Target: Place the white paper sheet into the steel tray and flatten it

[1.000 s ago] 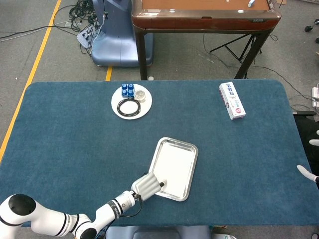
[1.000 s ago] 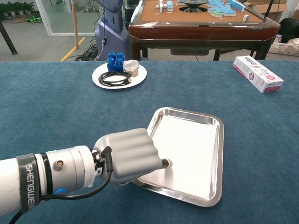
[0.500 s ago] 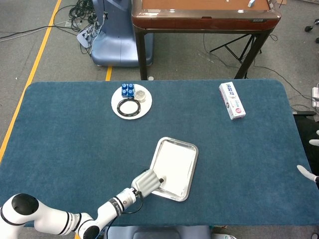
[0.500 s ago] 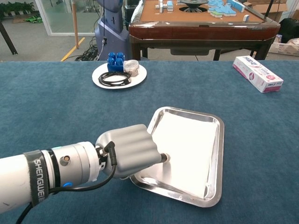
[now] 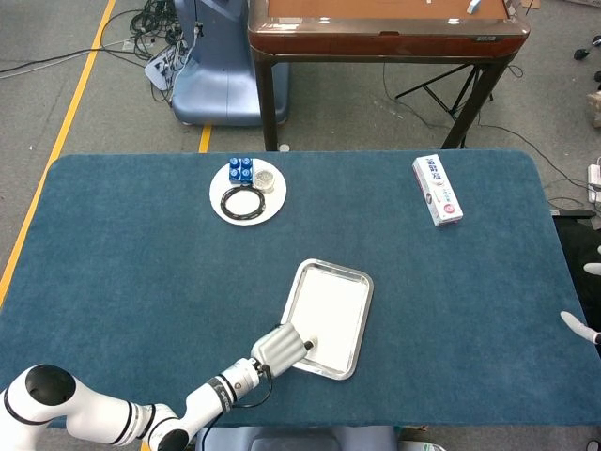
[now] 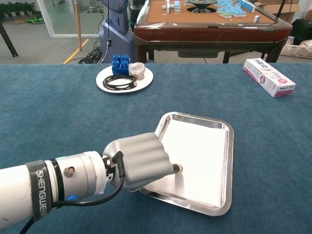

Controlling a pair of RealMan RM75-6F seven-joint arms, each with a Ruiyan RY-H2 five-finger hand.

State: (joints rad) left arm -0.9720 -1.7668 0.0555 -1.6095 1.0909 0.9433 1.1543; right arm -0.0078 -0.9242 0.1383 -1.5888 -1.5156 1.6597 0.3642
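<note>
Left hand [image 6: 141, 161] presses paper sheet [image 6: 197, 156] in tray [image 6: 229, 165] (plate [image 6: 107, 75], box [image 6: 269, 77] apart).

Glossy steel tray [image 6: 230, 161], matt white paper sheet [image 6: 200, 156], napped blue cloth table [image 6: 58, 117], smooth grey plastic left hand [image 6: 139, 161]

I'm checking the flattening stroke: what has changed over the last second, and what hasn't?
The left hand, fingers curled, pressed on the white paper sheet throughout. Half a second ago it was at about the same spot in the steel tray, and only the sheet looked shifted; now it is still at the near left corner and the sheet lies flat. Nothing was let go. The white plate and pink box stayed put.
</note>
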